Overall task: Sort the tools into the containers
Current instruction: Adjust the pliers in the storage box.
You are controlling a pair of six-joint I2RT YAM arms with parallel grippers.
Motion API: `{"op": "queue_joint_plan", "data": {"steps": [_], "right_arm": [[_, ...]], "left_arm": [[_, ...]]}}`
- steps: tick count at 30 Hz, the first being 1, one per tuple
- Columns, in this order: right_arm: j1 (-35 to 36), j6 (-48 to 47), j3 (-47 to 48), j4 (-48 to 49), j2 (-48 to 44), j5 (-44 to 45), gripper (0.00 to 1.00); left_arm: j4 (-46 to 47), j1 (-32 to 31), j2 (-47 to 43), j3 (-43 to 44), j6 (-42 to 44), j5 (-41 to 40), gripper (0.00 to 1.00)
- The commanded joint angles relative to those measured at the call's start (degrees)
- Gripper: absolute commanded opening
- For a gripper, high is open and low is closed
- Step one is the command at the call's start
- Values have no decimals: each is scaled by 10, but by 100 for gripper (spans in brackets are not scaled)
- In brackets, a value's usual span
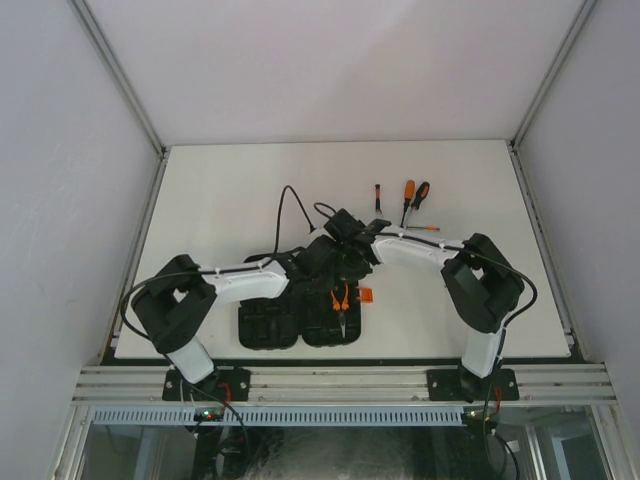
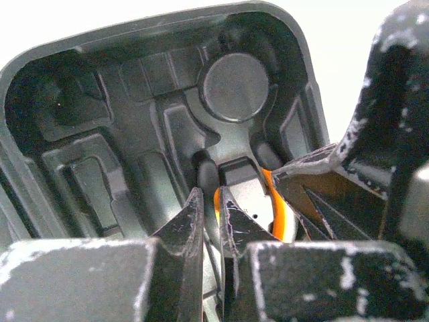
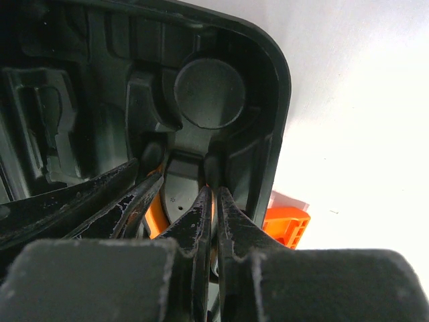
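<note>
Arms: left arm (image 1: 240, 280) and right arm (image 1: 420, 250) reach in from the near edge and meet over the case.
Case: (image 1: 268, 325) lies open and flat, near centre of the table (image 1: 200, 200). Its left half shows only bare moulded slots.
Pliers: (image 1: 341, 303) lie in the right half of the case, head toward the near edge, orange handles toward the far side, below a round recess (image 2: 234, 87). Whether they are pressed fully home I cannot tell.
Left gripper: (image 2: 211, 201) jaws nearly together, a sliver of orange between them, so it appears to pinch the pliers' left handle.
Right gripper: (image 3: 213, 198) jaws nearly together the same way, apparently pinching the right handle. The two grippers sit just beside each other.
Latch: (image 1: 365, 295) orange, at the case's right edge.
Screwdrivers: at least three lie on the far side of the table, right of centre, well apart from the case: (image 1: 378, 197), (image 1: 407, 192), (image 1: 421, 193).
Hammer: not visible in any view.
Progress: early, by my reading. One tool is in the case and being settled, while every screwdriver is yet to be fetched and slotted.
</note>
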Motion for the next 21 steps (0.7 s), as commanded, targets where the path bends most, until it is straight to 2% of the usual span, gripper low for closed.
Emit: {"op": "queue_joint_plan", "data": {"steps": [1,5,9,21], "right_arm": [[47,56,-149,147,156,-58,0],[26,39,-149,117,85,-42,0],[-3,27,-140,105,40,-35,0],[-26,-8,-61,56,-7,-9,0]], "left_arm": [[56,-35,83,-77,-26,88,0],[24,-31,9,-78,-4,72,0],[-12,-25,-27,-46,15,63,0],[-84,24,-96,50,76,49,5]]}}
